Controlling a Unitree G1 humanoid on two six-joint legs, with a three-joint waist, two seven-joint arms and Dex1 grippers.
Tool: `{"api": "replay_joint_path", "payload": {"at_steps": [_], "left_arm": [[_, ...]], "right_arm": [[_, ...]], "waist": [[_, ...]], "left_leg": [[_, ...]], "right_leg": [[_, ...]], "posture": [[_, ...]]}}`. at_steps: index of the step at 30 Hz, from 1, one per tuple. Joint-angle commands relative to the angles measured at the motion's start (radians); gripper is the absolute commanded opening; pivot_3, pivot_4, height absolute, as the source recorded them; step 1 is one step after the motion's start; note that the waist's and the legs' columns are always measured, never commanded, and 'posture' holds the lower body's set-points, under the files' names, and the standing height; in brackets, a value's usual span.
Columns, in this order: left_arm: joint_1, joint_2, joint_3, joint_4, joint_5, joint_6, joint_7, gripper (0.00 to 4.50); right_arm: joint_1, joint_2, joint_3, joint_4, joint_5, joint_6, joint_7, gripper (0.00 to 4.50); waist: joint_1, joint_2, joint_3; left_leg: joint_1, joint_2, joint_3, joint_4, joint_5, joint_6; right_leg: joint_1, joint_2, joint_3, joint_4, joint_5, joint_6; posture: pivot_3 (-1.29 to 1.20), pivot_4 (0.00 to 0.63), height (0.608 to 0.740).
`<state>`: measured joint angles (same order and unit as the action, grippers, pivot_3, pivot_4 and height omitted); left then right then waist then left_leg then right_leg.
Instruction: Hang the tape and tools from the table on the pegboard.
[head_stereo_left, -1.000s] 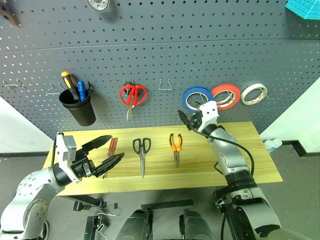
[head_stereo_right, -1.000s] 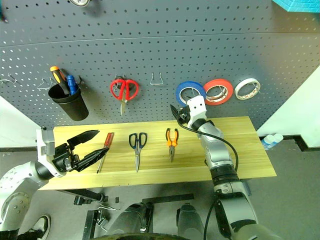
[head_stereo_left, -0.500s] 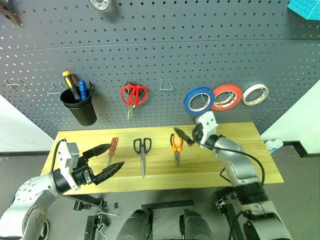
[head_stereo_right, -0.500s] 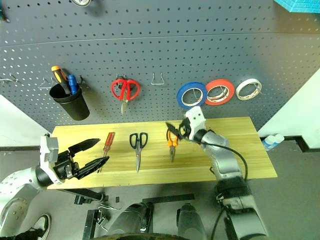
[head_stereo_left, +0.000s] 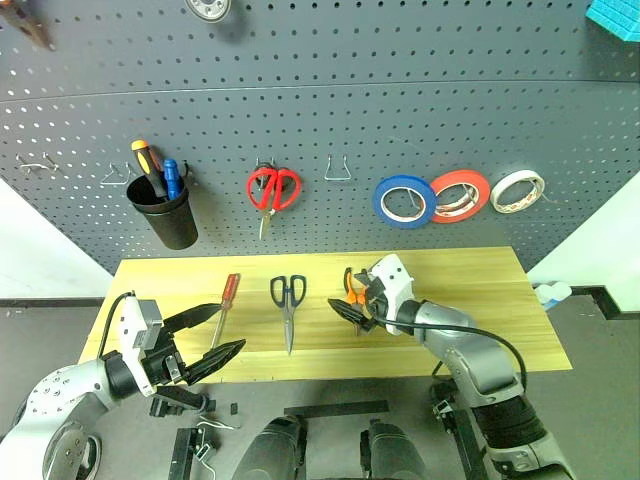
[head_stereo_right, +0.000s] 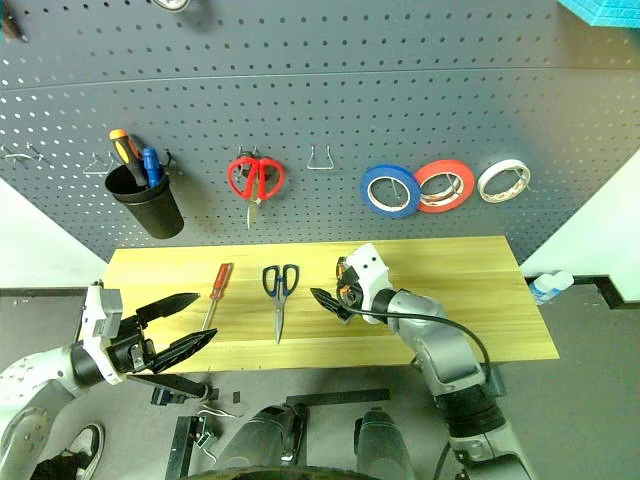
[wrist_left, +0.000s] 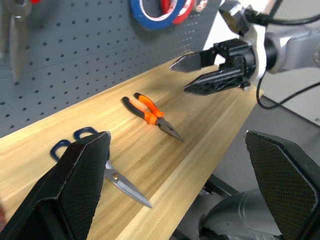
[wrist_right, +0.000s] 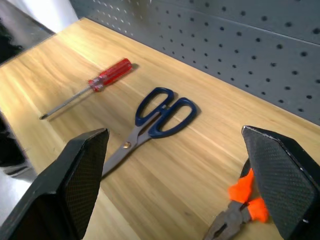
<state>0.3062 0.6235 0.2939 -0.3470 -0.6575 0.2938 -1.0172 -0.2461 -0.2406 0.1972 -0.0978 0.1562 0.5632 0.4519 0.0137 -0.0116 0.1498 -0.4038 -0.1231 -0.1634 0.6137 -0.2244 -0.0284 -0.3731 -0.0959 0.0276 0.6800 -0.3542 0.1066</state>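
Left gripper (head_stereo_left: 205, 338) spread wide and empty, hovering at the near left edge of the table (head_stereo_left: 480, 330), just short of the red-handled screwdriver (head_stereo_left: 227, 301). Then dark-handled scissors (head_stereo_left: 287, 305) flat on the wood, with orange-handled pliers (wrist_left: 152, 115) alongside and the right gripper (head_stereo_left: 349, 306) over them, fingers wide apart, nothing held. Blue tape (head_stereo_left: 403, 200) hanging on the pegboard (head_stereo_left: 400, 90), up and to the right.
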Motion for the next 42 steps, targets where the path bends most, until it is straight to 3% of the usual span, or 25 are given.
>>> {"api": "replay_joint_path", "payload": {"at_steps": [1, 19, 28, 42], "left_arm": [[0.015, -0.002, 0.016, -0.022, 0.002, -0.018, 0.007, 4.50], [0.043, -0.007, 0.018, -0.046, 0.002, -0.018, 0.038, 4.50], [0.065, -0.010, 0.021, -0.058, 0.003, -0.019, 0.045, 4.50], [0.105, -0.020, 0.025, -0.095, -0.001, -0.017, 0.069, 4.50]], "right_arm": [[-0.019, 0.075, -0.004, 0.028, -0.060, -0.019, -0.135, 4.45], [-0.140, 0.311, -0.087, 0.194, -0.234, 0.150, -0.580, 4.45], [-0.163, 0.395, -0.026, 0.189, -0.232, 0.306, -0.568, 4.45], [-0.308, 0.387, -0.118, 0.475, -0.230, 0.208, -0.607, 4.45]], "waist": [[0.000, 0.000, 0.000], [-0.002, 0.002, 0.001], [-0.007, 0.005, 0.003], [-0.009, 0.008, 0.015]], "left_leg": [[0.000, 0.000, 0.000, 0.000, 0.000, 0.000], [0.000, 0.000, -0.001, -0.002, 0.000, 0.000], [0.000, 0.000, -0.001, -0.002, 0.000, 0.000], [0.000, 0.000, -0.001, -0.004, 0.000, 0.000]], "right_leg": [[0.000, 0.000, 0.000, 0.000, 0.000, 0.000], [-0.001, 0.001, 0.000, 0.000, 0.000, -0.001], [-0.001, 0.000, 0.000, 0.000, -0.001, -0.001], [-0.001, 0.000, 0.000, 0.000, -0.001, -0.003]], "posture": [[0.09, 0.132, 0.740], [0.08, 0.151, 0.740], [0.08, 0.166, 0.740], [0.10, 0.183, 0.740]]}}
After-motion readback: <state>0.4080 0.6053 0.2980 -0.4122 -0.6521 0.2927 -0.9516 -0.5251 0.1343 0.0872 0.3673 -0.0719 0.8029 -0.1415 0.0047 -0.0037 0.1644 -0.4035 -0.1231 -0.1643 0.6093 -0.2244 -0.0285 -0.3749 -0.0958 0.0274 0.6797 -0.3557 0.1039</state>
